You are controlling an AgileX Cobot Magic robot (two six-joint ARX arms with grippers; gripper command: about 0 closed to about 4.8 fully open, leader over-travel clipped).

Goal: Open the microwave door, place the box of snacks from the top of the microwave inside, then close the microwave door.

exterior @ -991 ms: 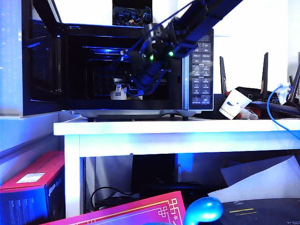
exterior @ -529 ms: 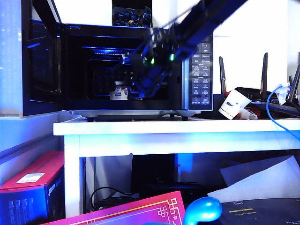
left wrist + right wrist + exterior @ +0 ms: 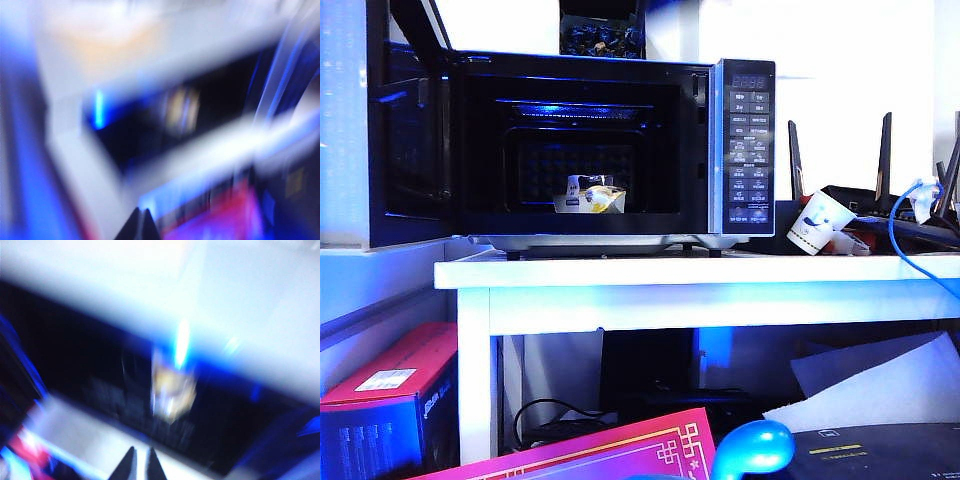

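Sitting inside microwave [image 3: 610, 140], box of snacks [image 3: 590, 198] well apart from and below clenched, empty right end effector [image 3: 138, 460]; left end effector [image 3: 139, 220] clenched too.

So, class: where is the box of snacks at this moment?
In the exterior view, the box of snacks sits inside the microwave, on the cavity floor near its middle, right of the open microwave door. Neither gripper is near it.
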